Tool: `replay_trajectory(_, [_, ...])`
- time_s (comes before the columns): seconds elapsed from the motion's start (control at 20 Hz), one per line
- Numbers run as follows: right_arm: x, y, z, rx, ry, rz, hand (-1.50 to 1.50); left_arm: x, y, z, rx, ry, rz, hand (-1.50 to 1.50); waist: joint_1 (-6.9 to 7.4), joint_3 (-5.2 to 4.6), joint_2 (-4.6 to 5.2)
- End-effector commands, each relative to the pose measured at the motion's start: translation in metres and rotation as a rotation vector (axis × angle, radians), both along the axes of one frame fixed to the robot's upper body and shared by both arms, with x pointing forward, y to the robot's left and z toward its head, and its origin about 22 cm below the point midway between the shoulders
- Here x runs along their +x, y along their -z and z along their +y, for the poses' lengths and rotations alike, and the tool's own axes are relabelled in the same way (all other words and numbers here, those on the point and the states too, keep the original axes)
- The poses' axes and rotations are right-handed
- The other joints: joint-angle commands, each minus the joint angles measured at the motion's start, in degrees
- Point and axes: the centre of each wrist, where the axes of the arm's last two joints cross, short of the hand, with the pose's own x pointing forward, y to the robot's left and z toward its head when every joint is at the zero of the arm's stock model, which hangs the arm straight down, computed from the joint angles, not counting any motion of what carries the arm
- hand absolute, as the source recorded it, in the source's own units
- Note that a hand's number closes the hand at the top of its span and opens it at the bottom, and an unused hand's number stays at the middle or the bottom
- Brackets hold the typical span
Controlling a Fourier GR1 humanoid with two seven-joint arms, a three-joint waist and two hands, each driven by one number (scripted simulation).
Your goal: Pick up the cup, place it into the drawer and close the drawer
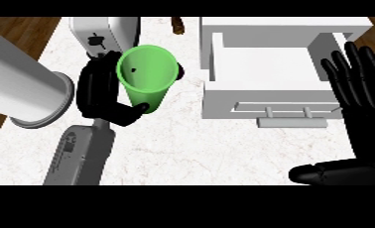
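While my left hand (101,95) is curled round the green cup (147,76), fingers behind it and thumb across its lower front, the cup counts as grasped. Its mouth faces up toward me and its long axis runs roughly upright, narrowing downward. Nothing shows inside it but one dark speck on the wall. Whether its base is off the bench (190,145) I cannot tell from this angle.

- Key relation: the drawer (242,95) lies directly to the cup's right, near but not touching. It is pulled out toward me, top open. The cup has to travel right and over the drawer's left wall.
- Drawer contents: nothing that I can see, only a bare white floor.
- Handle (290,121): on the drawer's near face, pointing at me.
- Right hand (357,98): at the right edge, fingers straight and up, resting, holding nothing. It sits nearer the drawer front than the left does, so I judge it better placed for the closing push.

Farther out, on the left: a grey cylinder (33,90) standing upright on its base just beside my left hand, and a white box (102,31) behind the cup. Both crowd that side, so a rightward exit looks cleaner.
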Motion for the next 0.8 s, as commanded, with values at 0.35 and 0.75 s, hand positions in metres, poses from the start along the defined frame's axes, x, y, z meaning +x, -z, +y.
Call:
replay_trajectory(0.35, [0.008,0.005,-0.005,-0.009,-0.01,-0.009,-1.5,0.029,-0.074,-0.055,0.068,0.016,-0.031,1.5,-0.42,-0.02,0.18])
replay_trajectory(0.75, [-0.01,-0.002,0.004,-0.008,0.002,0.016,-1.5,0.063,-0.12,-0.093,0.143,0.0,-0.011,1.5,-0.85,-0.02,0.2])
